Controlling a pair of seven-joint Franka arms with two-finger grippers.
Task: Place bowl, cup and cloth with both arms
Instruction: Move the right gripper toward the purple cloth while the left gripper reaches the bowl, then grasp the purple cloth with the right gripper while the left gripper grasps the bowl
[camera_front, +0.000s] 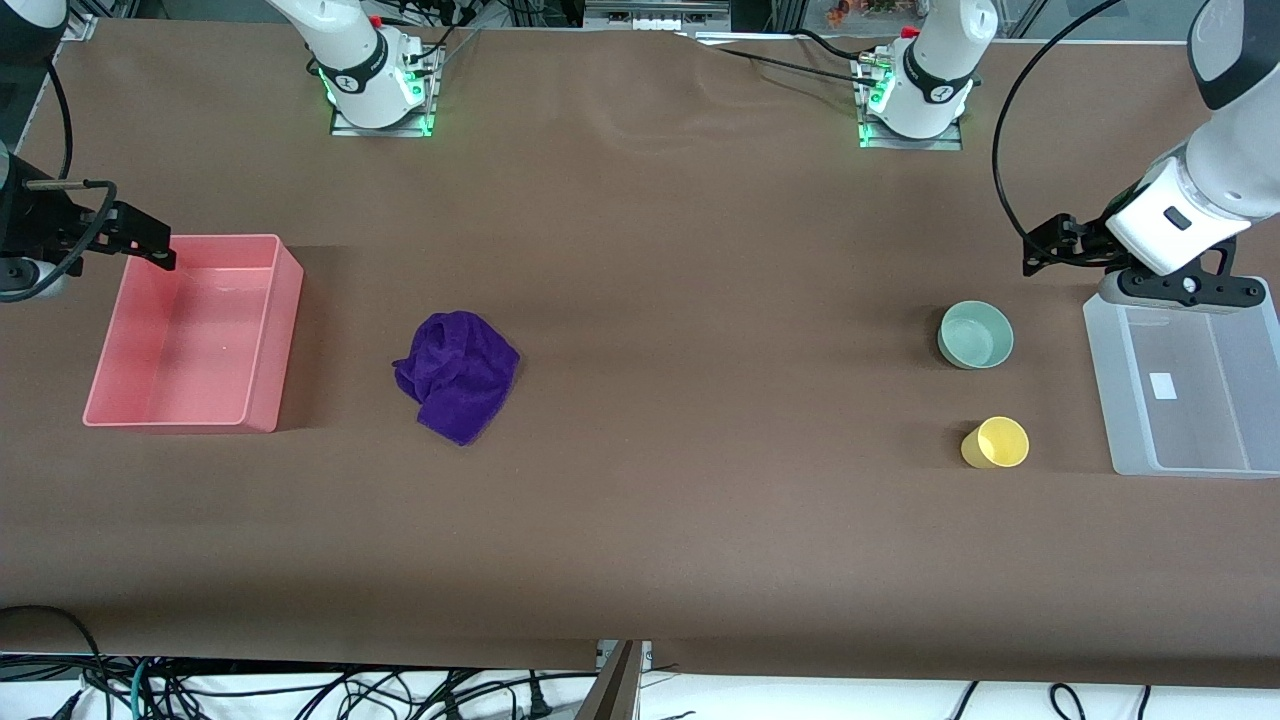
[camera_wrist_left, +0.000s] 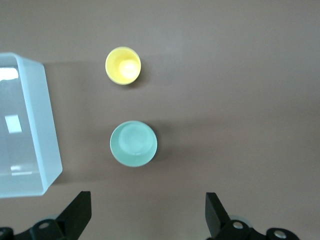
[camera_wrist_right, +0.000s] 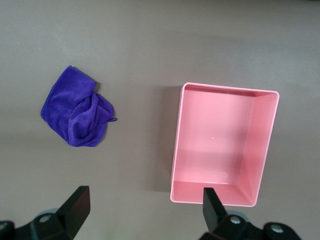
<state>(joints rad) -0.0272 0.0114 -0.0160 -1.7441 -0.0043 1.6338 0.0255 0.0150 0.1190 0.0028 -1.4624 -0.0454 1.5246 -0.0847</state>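
Note:
The pale green bowl (camera_front: 975, 335) stands upright toward the left arm's end of the table. The yellow cup (camera_front: 996, 443) stands nearer to the front camera than the bowl. Both show in the left wrist view, bowl (camera_wrist_left: 133, 143) and cup (camera_wrist_left: 123, 65). The purple cloth (camera_front: 458, 373) lies rumpled toward the right arm's end and shows in the right wrist view (camera_wrist_right: 76, 111). My left gripper (camera_front: 1040, 250) (camera_wrist_left: 148, 215) hangs open and empty, high over the table beside the bowl. My right gripper (camera_front: 150, 245) (camera_wrist_right: 145, 212) hangs open and empty, high by the pink bin's corner.
An empty pink bin (camera_front: 287, 325) (camera_wrist_right: 175, 150) sits at the right arm's end, beside the cloth. An empty clear plastic bin (camera_front: 1100, 380) (camera_wrist_left: 47, 125) sits at the left arm's end, beside the bowl and cup. The table is covered in brown paper.

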